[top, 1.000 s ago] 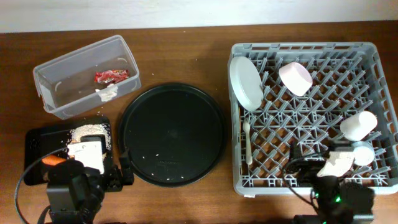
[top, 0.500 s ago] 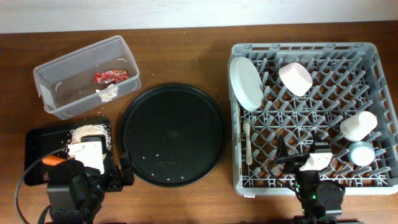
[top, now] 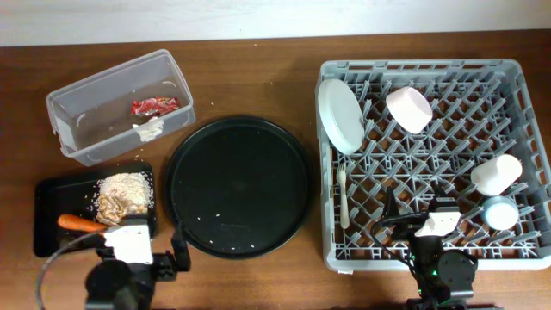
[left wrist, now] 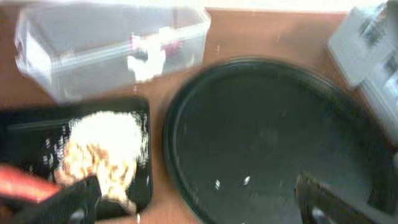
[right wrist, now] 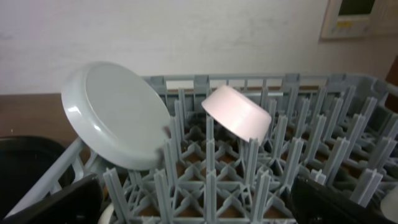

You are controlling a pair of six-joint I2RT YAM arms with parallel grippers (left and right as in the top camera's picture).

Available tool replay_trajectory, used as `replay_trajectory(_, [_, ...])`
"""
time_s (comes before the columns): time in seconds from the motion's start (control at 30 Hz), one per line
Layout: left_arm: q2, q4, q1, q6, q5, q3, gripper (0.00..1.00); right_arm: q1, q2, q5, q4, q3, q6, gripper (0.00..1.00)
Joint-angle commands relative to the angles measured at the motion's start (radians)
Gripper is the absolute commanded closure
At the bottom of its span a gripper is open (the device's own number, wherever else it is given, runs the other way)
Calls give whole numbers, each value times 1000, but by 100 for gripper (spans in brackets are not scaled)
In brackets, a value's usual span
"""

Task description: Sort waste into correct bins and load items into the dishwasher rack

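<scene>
Carrot [top: 79, 222] and noodle-and-rice scraps [top: 120, 195] lie in the black tray [top: 50, 200], just ahead and to the left of the left tool [left wrist: 199, 202], whose jaws stand wide apart and empty; the carrot's long axis runs roughly side to side. Plate [right wrist: 115, 115] and bowl [right wrist: 236, 113] sit in the dishwasher rack [top: 430, 65] ahead of the right tool [right wrist: 199, 208], likewise spread and empty. No lettering is legible.

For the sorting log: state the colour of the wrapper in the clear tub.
The wrapper is shiny red; overhead view shows it best.
</scene>
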Motion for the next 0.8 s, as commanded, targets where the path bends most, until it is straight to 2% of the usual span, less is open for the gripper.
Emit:
replay_trajectory(0.0, [-219,330,-6,12,-29,-325,1,6,-7,9,-6,-6,-7,1])
replay_trajectory(0.03, [-244,452,-6,11,-27,-404,1,6,-7,9,-7,-6,-7,1])
replay_trajectory(0.1, [-243,816,-5,13,-28,-580,1,6,-7,9,-6,-6,-7,1])
replay_trajectory(0.13, [-243,847,-5,37,-23,-605,1,6,-7,9,-6,-6,-7,1])
replay_trajectory(0.2, [-242,788,-6,60,17,-605,1,6,-7,9,-6,-6,-7,1])
replay_trajectory(0.77, [-242,788,-6,60,28,-605,1,6,-7,9,-6,-6,-7,1])
